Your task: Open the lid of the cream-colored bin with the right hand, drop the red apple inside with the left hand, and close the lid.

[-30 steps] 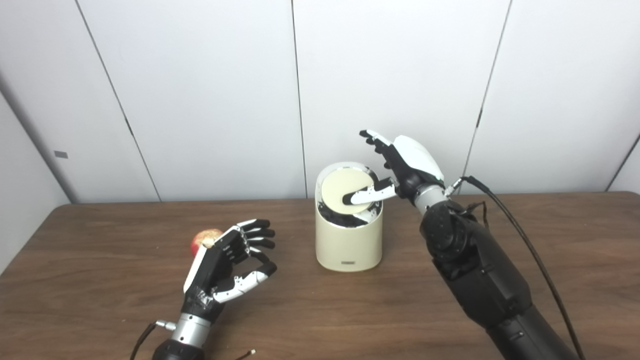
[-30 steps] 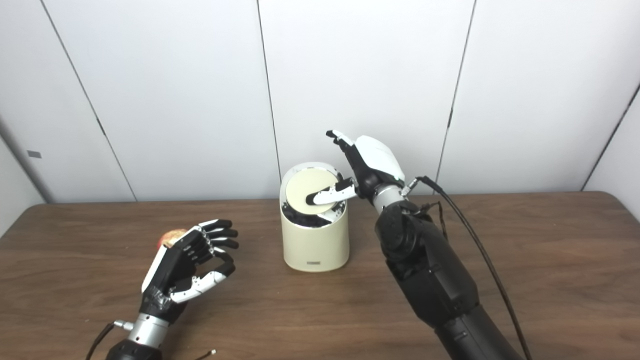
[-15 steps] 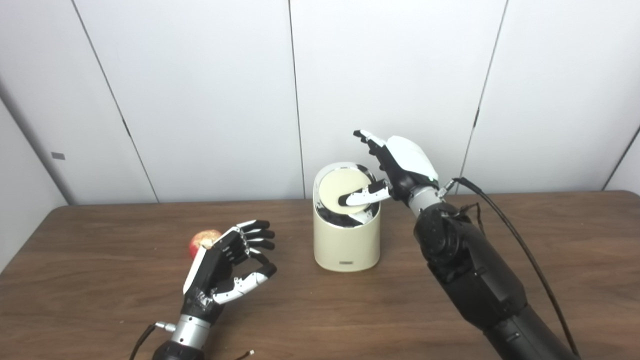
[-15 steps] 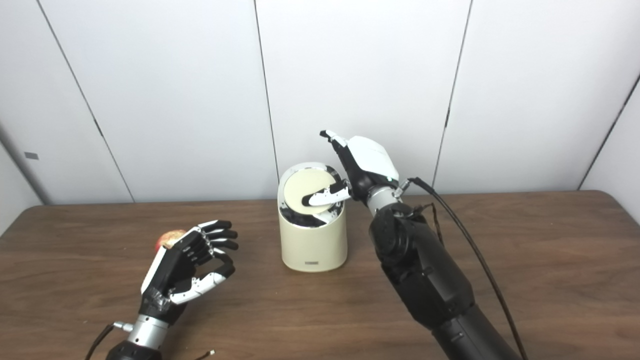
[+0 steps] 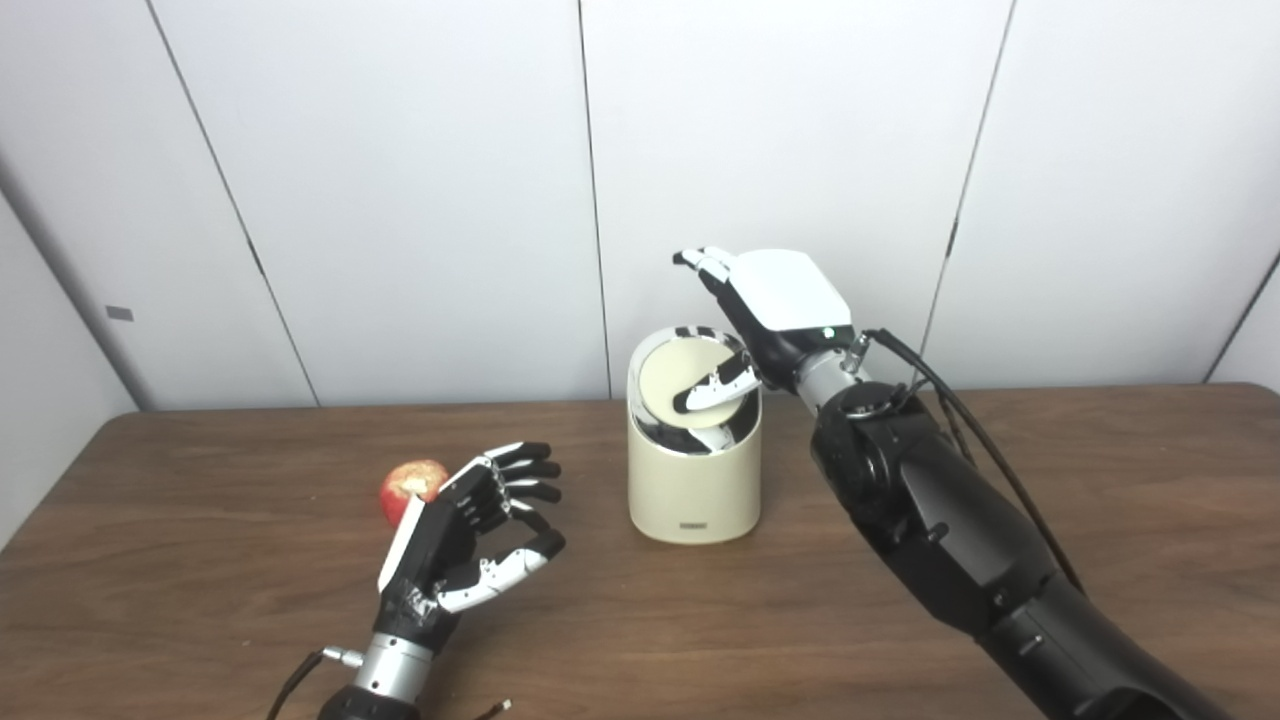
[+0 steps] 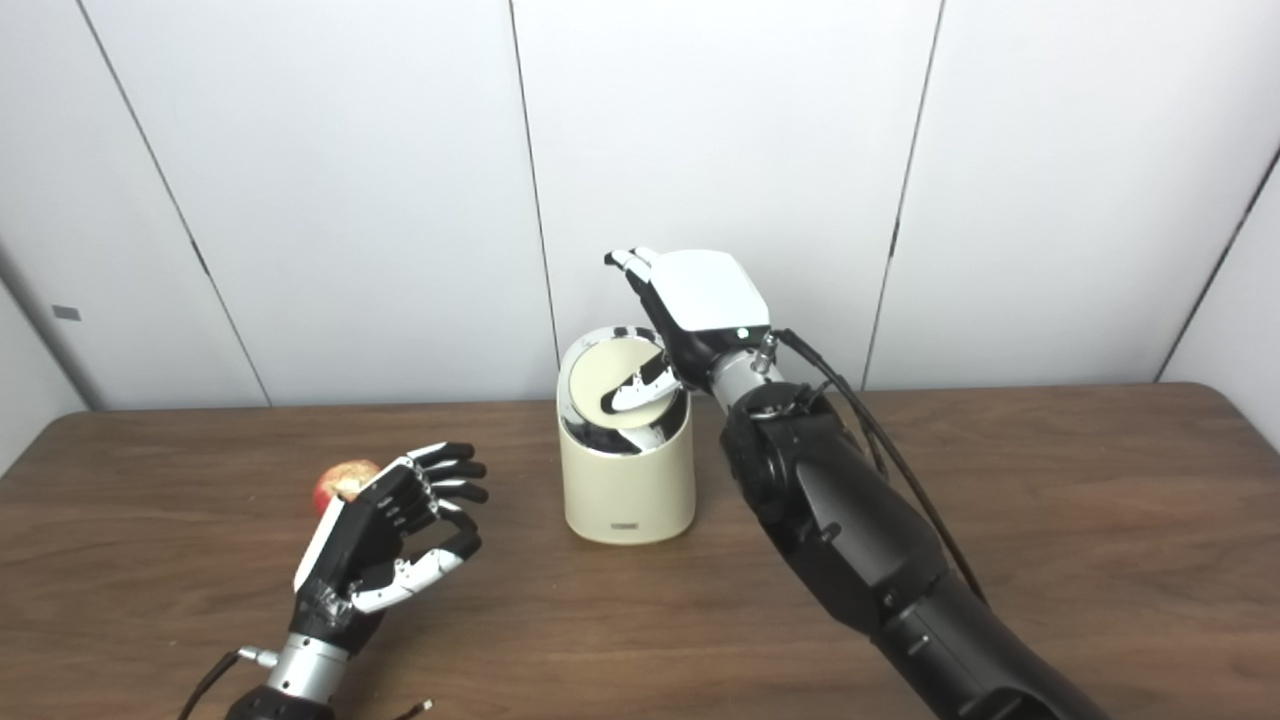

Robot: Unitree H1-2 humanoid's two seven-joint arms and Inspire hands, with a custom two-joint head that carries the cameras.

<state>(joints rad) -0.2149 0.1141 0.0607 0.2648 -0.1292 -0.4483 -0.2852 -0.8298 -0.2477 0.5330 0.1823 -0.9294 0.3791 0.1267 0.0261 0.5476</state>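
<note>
The cream-colored bin (image 5: pixel 694 480) stands mid-table near the back. Its round lid (image 5: pixel 668 376) is shut, with a dark reflection showing at its front edge. My right hand (image 5: pixel 770 305) hovers over the bin's right rim, fingers spread above, thumb pressing down on the lid. It holds nothing. The red apple (image 5: pixel 406 484) rests on the table to the left, just behind my left hand (image 5: pixel 468 540). That hand is open, fingers curled loosely, palm facing right, apart from the apple.
The brown wooden table (image 5: pixel 700 620) reaches to a white panelled wall. A black cable (image 5: pixel 960 400) runs along my right forearm. A thin wire end (image 5: pixel 497 708) lies near the front edge by my left wrist.
My right hand has shifted left and rolled over the bin, and the lid has stayed shut under its thumb. My left hand has edged slightly right. The apple stays put.
</note>
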